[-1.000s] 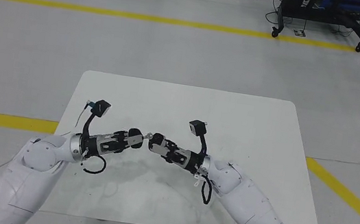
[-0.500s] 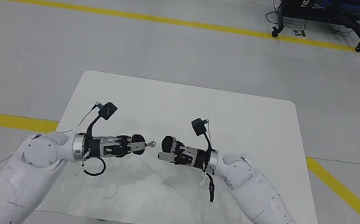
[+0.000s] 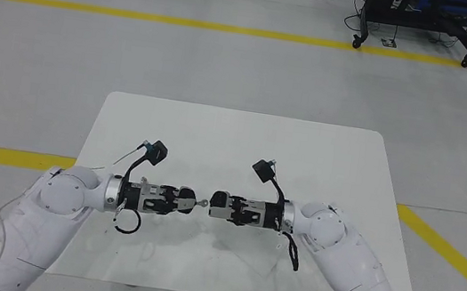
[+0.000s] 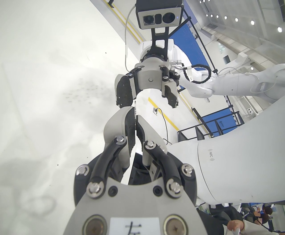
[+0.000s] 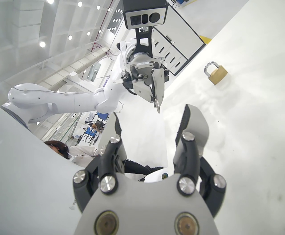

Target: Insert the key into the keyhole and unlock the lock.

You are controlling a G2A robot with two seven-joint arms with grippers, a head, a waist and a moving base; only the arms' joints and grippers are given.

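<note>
Noting your left gripper clamped on the key, right gripper wide and empty; lock lies untouched on worktop, insertion outstanding.

lock: brass and silver | key: silver | table: white

Both forearms are being pointed inward, the left gripper and right gripper being held tip to tip, just apart; the left is being clamped on the key, the right spread wide.
</note>
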